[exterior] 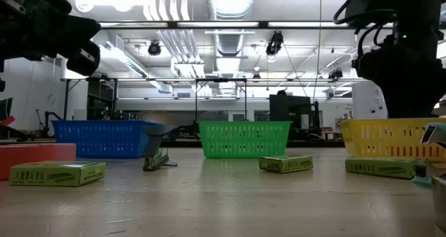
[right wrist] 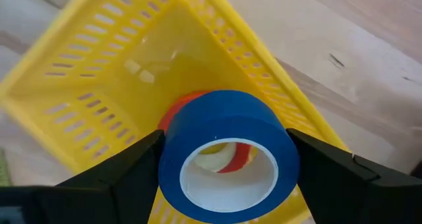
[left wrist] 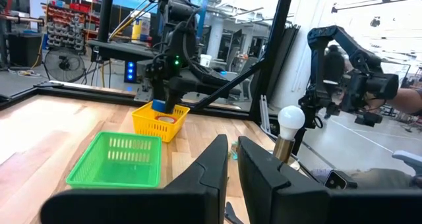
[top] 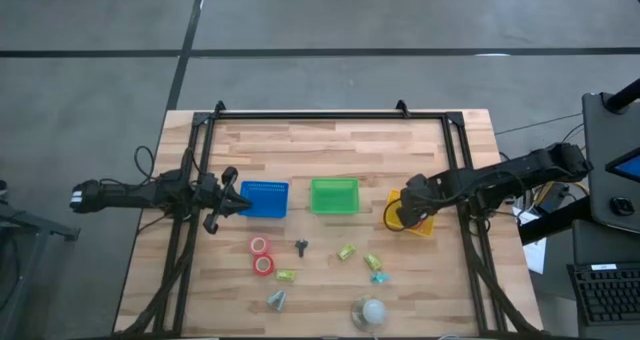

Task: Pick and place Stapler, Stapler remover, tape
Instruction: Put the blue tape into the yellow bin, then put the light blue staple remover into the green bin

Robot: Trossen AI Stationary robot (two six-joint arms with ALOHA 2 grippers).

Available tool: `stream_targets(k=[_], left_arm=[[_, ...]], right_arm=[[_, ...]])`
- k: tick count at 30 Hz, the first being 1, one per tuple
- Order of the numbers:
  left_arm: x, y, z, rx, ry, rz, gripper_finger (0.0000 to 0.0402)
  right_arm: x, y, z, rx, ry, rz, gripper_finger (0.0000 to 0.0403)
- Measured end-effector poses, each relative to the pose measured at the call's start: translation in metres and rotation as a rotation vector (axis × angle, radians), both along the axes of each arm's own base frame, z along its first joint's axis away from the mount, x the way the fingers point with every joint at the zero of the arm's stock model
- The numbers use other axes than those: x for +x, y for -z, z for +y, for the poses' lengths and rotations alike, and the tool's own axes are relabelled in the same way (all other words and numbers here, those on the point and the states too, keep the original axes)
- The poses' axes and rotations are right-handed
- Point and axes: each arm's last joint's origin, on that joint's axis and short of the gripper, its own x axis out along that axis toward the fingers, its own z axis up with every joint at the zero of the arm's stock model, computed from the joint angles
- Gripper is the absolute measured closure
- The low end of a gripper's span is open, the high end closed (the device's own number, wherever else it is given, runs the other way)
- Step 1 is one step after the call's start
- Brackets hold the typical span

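Note:
My right gripper (top: 405, 208) points down over the yellow basket (top: 424, 220) and is shut on a dark blue tape roll (right wrist: 224, 151). A red tape roll (right wrist: 178, 112) lies in the basket under it. Two more red tape rolls (top: 261, 255) lie on the table's near left part, with a small dark stapler remover (top: 302, 246) to their right. Yellow-green staplers or boxes (top: 347, 251) (top: 372, 262) (top: 286, 276) lie around them. My left gripper (top: 225, 195) waits shut and level at the left, beside the blue basket (top: 265, 198). My right gripper pinches the blue roll's outer curved wall (right wrist: 282, 145) between its two fingers, one on each opposite side. The fingers come from above, pointing down. The roll lies flat with its hole up, lifted clear above the inside of the yellow basket.
A green basket (top: 334, 196) stands between the blue and yellow ones. A white light bulb and small teal pieces (top: 379, 277) (top: 277, 299) lie near the front edge. Black frame rails (top: 200, 180) run along the table's left, right and far sides.

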Motion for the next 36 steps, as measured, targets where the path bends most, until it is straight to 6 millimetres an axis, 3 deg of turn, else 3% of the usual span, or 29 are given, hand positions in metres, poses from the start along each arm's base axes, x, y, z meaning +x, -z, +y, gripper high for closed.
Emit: stream_targets(k=[14,27,36], left_arm=[[0.000,0.000,0.000,0.000,0.000,0.001,0.0360],[0.000,0.000,0.000,0.000,0.000,0.003,0.0360],[0.000,0.000,0.000,0.000,0.000,0.002,0.0360]], right_arm=[[0.002,0.009,0.001,0.013,-0.006,-0.055,0.0087],[0.020,-0.025,0.008,0.035,-0.068,-0.177,0.0076],[0.020,-0.038,0.027,0.009,-0.088,-0.209,0.0076]])
